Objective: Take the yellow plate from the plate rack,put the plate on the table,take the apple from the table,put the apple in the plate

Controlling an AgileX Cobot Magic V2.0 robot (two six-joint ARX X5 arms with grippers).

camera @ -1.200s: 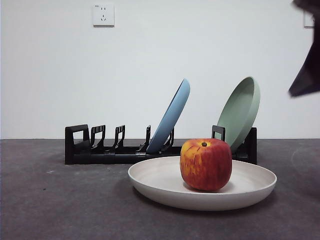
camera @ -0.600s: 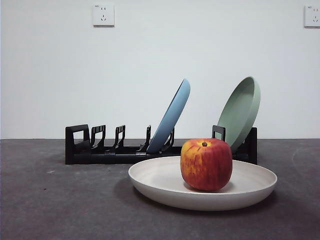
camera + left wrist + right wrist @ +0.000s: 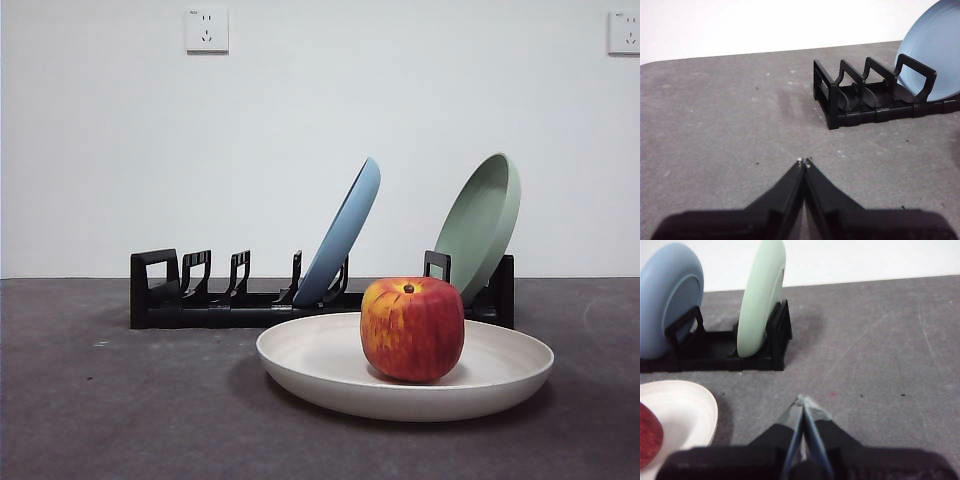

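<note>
The red apple (image 3: 412, 330) with yellow streaks rests inside the cream yellow plate (image 3: 320, 365), which lies flat on the dark grey table (image 3: 110, 420) in front of the black plate rack (image 3: 185, 300). The right wrist view catches the plate's rim (image 3: 695, 410) and an edge of the apple (image 3: 647, 440) beside it. My right gripper (image 3: 802, 401) is shut and empty, off to the plate's side and apart from it. My left gripper (image 3: 803, 162) is shut and empty over bare table near the rack's squared loop end (image 3: 827, 97). Neither arm shows in the front view.
A light blue plate (image 3: 345, 235) and a pale green plate (image 3: 482, 225) lean upright in the rack's slots. Empty slotted holders run along the rack's left half. A white wall with outlets stands behind the table.
The dark arm tip at the upper right of the front view has gone out of view. Plate and apple have stayed still.
</note>
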